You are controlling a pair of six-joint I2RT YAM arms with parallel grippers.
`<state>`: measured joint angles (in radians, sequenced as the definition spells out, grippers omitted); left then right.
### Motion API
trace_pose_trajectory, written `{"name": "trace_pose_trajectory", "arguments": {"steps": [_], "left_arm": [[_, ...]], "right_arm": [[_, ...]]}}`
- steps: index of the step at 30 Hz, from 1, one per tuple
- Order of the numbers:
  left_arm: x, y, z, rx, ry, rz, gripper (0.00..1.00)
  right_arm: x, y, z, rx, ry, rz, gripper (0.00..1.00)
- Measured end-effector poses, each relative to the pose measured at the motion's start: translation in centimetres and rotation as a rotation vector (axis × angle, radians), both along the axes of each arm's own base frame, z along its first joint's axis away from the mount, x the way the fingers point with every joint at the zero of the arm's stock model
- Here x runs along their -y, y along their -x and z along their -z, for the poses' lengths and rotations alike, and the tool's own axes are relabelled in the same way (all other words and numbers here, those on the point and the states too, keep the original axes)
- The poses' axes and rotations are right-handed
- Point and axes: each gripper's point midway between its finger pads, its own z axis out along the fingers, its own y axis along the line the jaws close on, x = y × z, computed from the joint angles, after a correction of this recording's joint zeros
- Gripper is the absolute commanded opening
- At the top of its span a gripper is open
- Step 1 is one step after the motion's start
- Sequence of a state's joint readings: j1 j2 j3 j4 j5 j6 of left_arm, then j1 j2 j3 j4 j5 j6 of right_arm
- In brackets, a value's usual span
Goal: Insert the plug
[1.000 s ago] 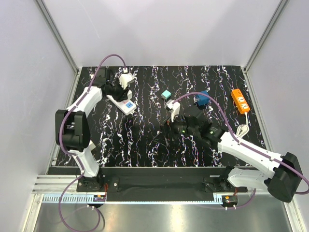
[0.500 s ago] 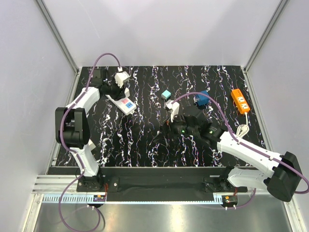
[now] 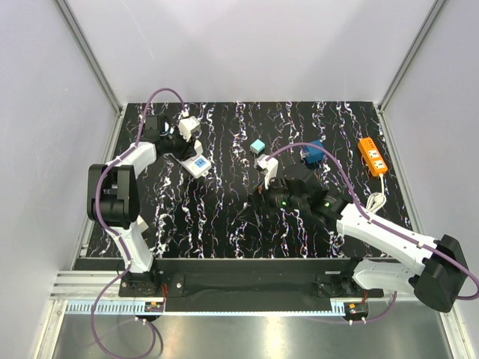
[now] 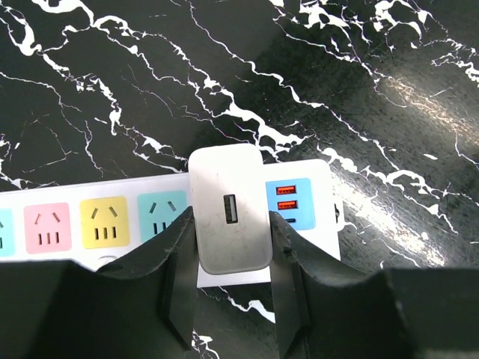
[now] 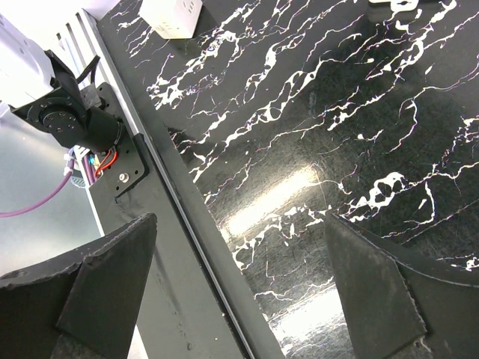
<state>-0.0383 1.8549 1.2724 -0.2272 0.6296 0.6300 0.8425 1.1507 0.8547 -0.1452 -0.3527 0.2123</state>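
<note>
Shifted the left pincer (image 4: 230,247) slightly within the upper left of the top view over the last second, wrist turned, white plug (image 4: 228,179) kept clamped between the fingers. Brought that plug over the power strip (image 4: 97,224) on the bench (image 4: 359,82), between the teal socket (image 4: 161,213) and the blue USB panel (image 4: 288,204). Could not tell whether already touching. Judged alignment nearly done, with the downward press left to do. Kept the right pincer (image 5: 236,284) spread apart and empty near mid-frame.
</note>
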Motion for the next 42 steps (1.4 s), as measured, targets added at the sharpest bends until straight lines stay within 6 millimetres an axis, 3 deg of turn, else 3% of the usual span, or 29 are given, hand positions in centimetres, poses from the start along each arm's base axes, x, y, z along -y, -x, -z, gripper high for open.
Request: {"name": "trace_pose_trajectory", "arguments": {"steps": [29,42], "left_arm": [[-0.6,0.3,-0.1,-0.043,0.011,-0.022,0.00],[-0.6,-1.0,-0.2,-0.045,0.011,-0.024,0.00]], "right_arm": [[0.1,0.0,-0.2,0.016,-0.001,-0.006,1.00],[0.2,0.1,-0.7,0.041,-0.008,-0.012,1.00]]}}
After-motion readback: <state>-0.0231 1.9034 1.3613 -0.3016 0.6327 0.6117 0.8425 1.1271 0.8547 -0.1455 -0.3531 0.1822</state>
